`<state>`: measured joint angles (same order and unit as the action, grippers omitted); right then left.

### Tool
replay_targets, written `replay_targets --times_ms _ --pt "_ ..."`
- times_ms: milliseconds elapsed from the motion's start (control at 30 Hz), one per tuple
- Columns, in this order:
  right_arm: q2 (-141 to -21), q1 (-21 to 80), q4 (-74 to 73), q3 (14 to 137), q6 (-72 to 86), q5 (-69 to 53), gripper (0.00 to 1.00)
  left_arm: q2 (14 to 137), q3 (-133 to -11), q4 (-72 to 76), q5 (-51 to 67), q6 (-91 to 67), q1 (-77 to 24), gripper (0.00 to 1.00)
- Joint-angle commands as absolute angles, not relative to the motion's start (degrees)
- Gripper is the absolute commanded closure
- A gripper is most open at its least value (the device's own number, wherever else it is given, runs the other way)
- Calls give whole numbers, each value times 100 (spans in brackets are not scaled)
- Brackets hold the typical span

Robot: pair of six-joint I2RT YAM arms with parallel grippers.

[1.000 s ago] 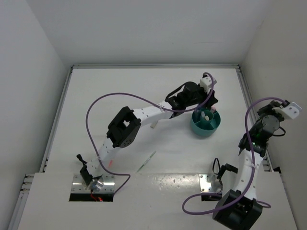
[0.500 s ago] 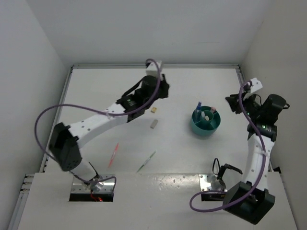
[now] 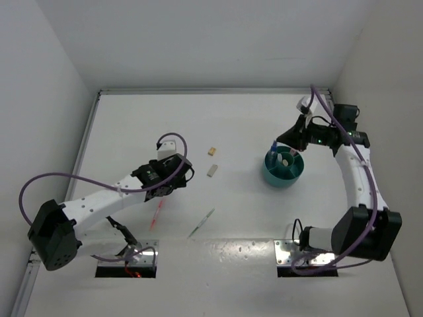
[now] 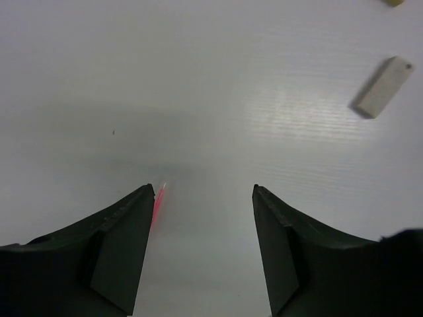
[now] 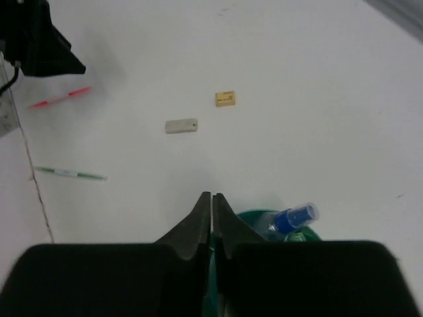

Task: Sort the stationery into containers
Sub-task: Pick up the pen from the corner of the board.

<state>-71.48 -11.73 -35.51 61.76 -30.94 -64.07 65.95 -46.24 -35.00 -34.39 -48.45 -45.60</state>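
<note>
The teal cup (image 3: 284, 173) stands at the right middle with a blue-capped clear bottle (image 3: 273, 146) and small pale items in it. It shows in the right wrist view (image 5: 251, 215) with the bottle (image 5: 294, 216). My right gripper (image 3: 277, 143) is shut and empty, just above the cup's back-left rim (image 5: 212, 195). My left gripper (image 3: 171, 187) is open and empty (image 4: 201, 193), low over the table by the upper tip of the thin pink pen (image 3: 157, 212) (image 4: 159, 198). A thin green pen (image 3: 201, 223), a grey eraser (image 3: 212, 170) (image 4: 382, 96) and a yellow eraser (image 3: 211, 151) lie loose.
White walls enclose the table on the left, back and right. Two metal base plates (image 3: 125, 257) sit at the near edge. In the right wrist view the erasers (image 5: 181, 126) and both pens (image 5: 69, 173) lie to the left of the cup.
My left arm has swung from the cup, through the back middle, down to the left front by the pink pen. My right arm has moved in from the right to the cup's rim.
</note>
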Motion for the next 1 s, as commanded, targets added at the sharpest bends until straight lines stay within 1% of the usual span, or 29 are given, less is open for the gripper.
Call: replay_targets --times_ms 0,33,100,133,167,200,267,367,400,500,633,933,967 --pt "-7584 -976 -3058 6530 -2197 -5987 99 6829 -4597 -4017 -3542 -5221 -4457 33" --pt "-7733 -906 -3146 6530 -2197 -5907 84 6899 -4597 -4086 -3542 -5221 -4456 33" --pt "-7787 -905 -3208 6583 -2197 -5819 74 6899 -4535 -4087 -3490 -5282 -4308 33" --pt "-7787 -905 -3112 6583 -2128 -5766 71 6899 -4466 -4087 -3489 -5343 -4246 33" --pt "-7787 -905 -2998 6444 -2049 -5766 71 6978 -4465 -4087 -3394 -5344 -4184 33" --pt "-7735 -905 -2858 6373 -1839 -5713 71 7083 -4404 -4035 -3297 -5431 -4114 37" --pt "-7595 -905 -2471 6154 -1671 -5564 70 7154 -4334 -3869 -3130 -5432 -3868 40" --pt "-7523 -905 -2399 6082 -1608 -5511 69 7277 -4263 -3604 -2647 -5283 -3446 44" --pt "-7471 -905 -2399 6082 -1608 -5511 69 7277 -4123 -3543 -2341 -5282 -3358 44" --pt "-7357 -1019 -2330 6029 -1608 -5511 69 7427 -4017 -3480 -1943 -5159 -3138 44" --pt "-7295 -1020 -2215 5854 -1608 -5405 69 7374 -3824 -3349 -1662 -5159 -3085 41" --pt "-7295 -1020 -2162 5854 -1556 -5405 69 7374 -3612 -3349 -1538 -5106 -3138 41" --pt "-7295 -1020 -2162 5854 -1556 -5405 69 7435 -3560 -3349 -1538 -5106 -3138 42"
